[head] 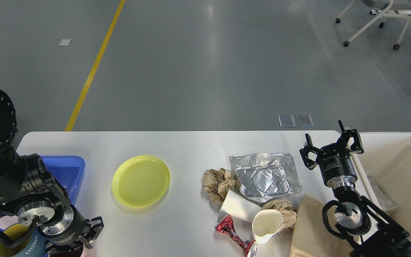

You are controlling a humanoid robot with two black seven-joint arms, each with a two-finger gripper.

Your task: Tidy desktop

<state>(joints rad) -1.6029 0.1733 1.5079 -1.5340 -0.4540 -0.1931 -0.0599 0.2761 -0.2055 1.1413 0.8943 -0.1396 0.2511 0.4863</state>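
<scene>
The desktop (191, 146) is a wide white-grey table top carrying a yellow plate (141, 181), a crumpled foil tray (266, 176), a brown paper wad (219, 184), two white paper cups (267, 225), a red foil wrapper (232, 232) and a brown paper bag (309, 232). My right gripper (331, 142) stands open above the table's right end, between the foil tray and the bin, holding nothing. My left gripper (92, 231) is low at the front left edge, dark and seen from the side, with its fingers in view.
A blue tray (66, 171) sits at the left end, partly behind my left arm. A mug marked HOME (16, 244) is at the bottom left corner. A cream bin (398, 178) stands off the right end. A second paper wad (284, 208) lies beside the cups.
</scene>
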